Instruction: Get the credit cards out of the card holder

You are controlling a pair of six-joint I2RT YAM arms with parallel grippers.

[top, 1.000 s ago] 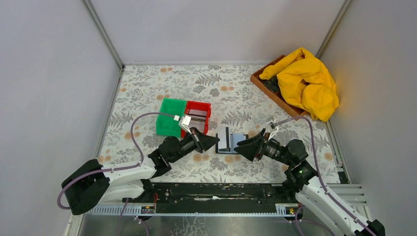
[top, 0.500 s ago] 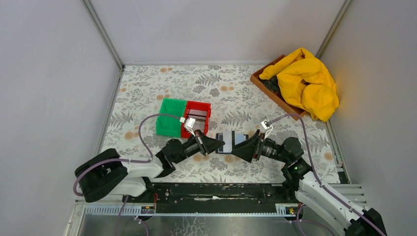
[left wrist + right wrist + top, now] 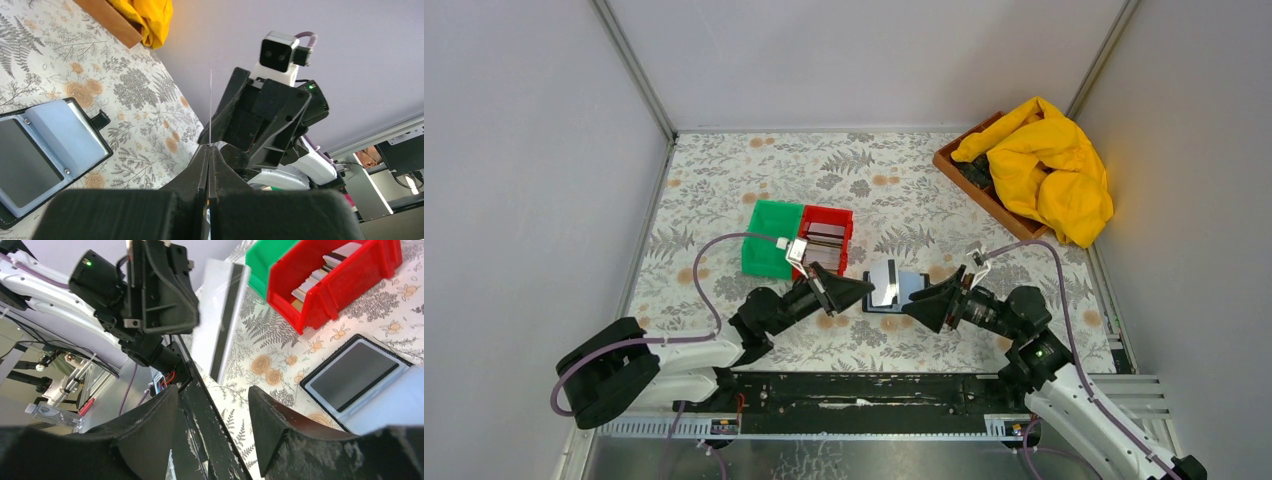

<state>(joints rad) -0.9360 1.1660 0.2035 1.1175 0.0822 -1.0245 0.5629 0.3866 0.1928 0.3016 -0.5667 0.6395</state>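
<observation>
Left gripper [image 3: 209, 150]: fingers pressed together, clamped on one credit card [image 3: 212, 315]. From the left wrist we see the card edge-on, as a thin line rising from the fingertips. From the right wrist its pale face shows, with a dark stripe along one long edge. It's off the table [image 3: 724, 190], hanging over the left part of the card holder [image 3: 50, 140]. Right gripper [image 3: 912, 303]: fingers spread wide with nothing between them, pointing left at the held card from just right of it, not touching it. Containers, left to right: the green bin [image 3: 769, 252] sits left of centre, side by side and touching the red bin [image 3: 847, 232] on its right. The red bin has several cards [image 3: 320, 275] standing on edge in it, light and dark ones; we can't count them. Just right of the bins and a bit nearer, the card holder lies open and flat on the table between the two grippers. Its left page is glossy dark grey and its right page pale blue, with a small black tab on the right edge. We can't tell whether the sleeves have cards in them. At the far right a wooden tray [image 3: 954, 165] sits at an angle by the wall. A yellow cloth [image 3: 1049, 170] is heaped over most of it, and some dark items show in the uncovered corner, too small for us to identify.
</observation>
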